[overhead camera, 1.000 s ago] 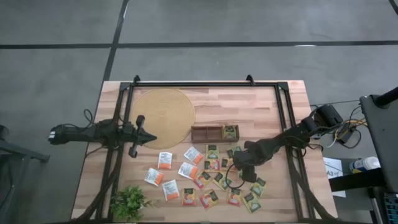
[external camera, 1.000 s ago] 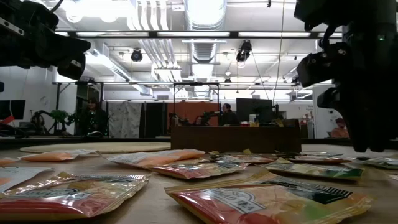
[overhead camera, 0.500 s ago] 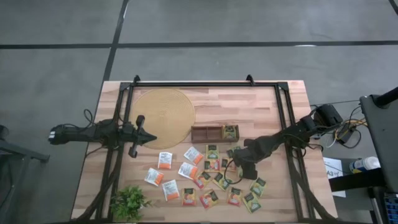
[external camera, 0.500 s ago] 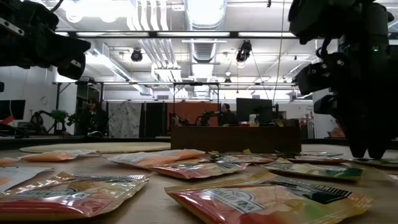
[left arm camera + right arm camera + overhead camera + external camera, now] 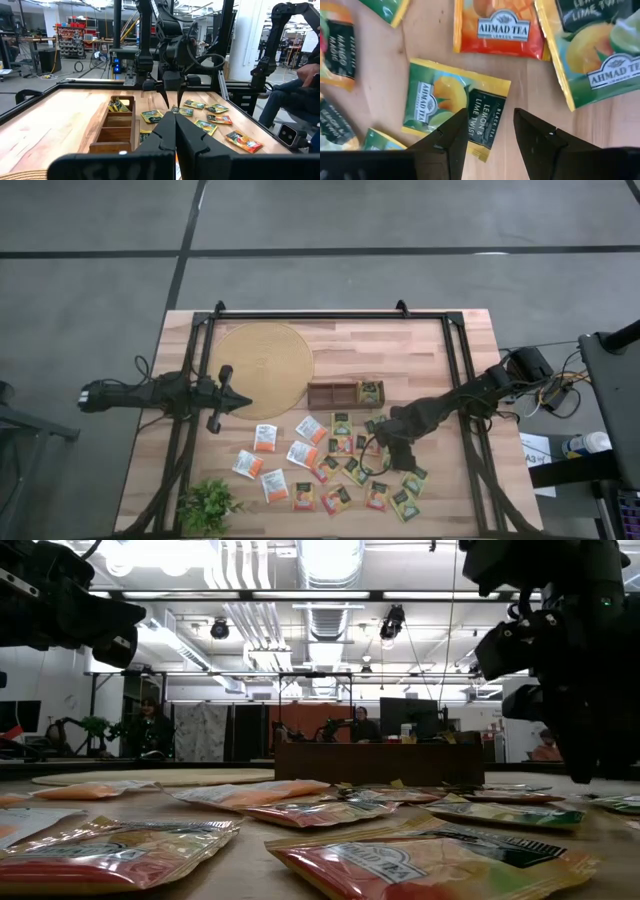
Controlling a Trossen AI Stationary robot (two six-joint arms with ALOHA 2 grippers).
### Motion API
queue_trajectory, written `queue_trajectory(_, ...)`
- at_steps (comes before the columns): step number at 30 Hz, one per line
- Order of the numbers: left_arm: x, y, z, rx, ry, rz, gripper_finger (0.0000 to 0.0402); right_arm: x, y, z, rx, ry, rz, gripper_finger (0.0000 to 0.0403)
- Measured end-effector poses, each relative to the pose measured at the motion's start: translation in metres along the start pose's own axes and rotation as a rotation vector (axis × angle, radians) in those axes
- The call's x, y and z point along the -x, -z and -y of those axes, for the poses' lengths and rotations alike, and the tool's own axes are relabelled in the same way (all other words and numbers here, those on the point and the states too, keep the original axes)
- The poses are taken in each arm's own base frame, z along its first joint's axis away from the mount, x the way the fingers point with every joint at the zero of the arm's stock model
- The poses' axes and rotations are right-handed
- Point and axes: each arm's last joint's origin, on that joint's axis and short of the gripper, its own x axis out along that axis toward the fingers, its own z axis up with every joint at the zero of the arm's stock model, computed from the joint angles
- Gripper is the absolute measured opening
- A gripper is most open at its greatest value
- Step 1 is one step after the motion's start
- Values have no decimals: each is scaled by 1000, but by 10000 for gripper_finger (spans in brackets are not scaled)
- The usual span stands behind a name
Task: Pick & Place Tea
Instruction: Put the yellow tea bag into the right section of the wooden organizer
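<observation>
Many tea sachets lie flat and scattered on the near half of the table: green/yellow, orange/red, and white with an orange patch. My right gripper hangs open just above the right part of the scatter, fingers pointing down. In the right wrist view its fingertips stand on either side of one edge of a green/yellow lemon-lime sachet and touch nothing. The left wrist view shows it from afar as the right gripper. My left gripper waits shut at the table's left, level above the round mat.
A long brown wooden compartment tray sits mid-table, with green sachets in its right compartment. A round woven mat lies far left and a small plant stands at the near left corner. A black frame rings the table.
My right gripper dipped toward the sachets, then came up a little, with a slight sideways shift over the same part of the scatter. No sachet has moved.
</observation>
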Motion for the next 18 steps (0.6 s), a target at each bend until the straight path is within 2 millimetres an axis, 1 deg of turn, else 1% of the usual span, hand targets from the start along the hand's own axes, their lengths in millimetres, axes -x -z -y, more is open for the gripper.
queue_trajectory(18, 0, 0, 0, 0, -1, -1, 0, -4, 4, 3, -54, 11, -6, 153)
